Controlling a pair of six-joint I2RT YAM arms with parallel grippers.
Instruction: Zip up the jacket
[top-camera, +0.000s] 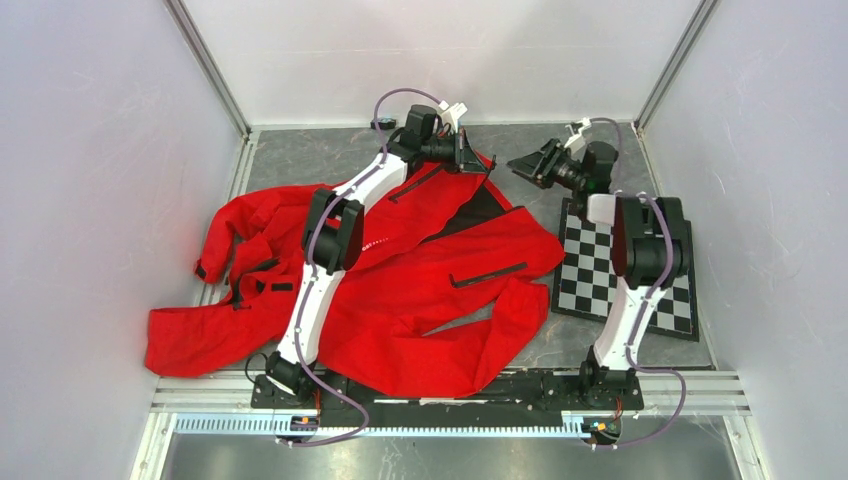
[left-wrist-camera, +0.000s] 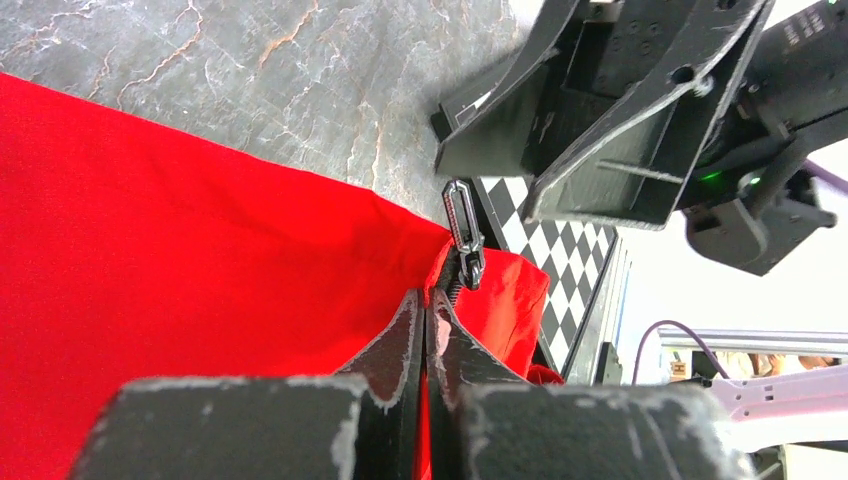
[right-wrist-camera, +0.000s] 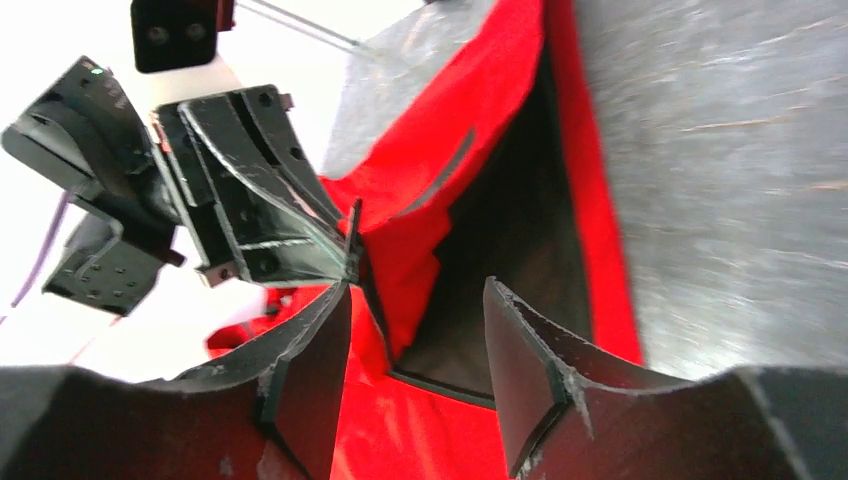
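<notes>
Beside the checkerboard (top-camera: 590, 270), the left tool (left-wrist-camera: 427, 305) pinches the jacket (left-wrist-camera: 200, 250) at its edge while the right tool (right-wrist-camera: 415, 295) gapes wide.

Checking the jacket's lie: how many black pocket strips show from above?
2. The near pocket strip lies on the jacket front; the far pocket strip lies farther back and left. Others may be folded under.

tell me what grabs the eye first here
The red jacket sprawls open across the middle and left of the table. At its far edge the left end effector pinches the fabric beside the black zipper pull, with the open right end effector facing it near a checkerboard.
</notes>
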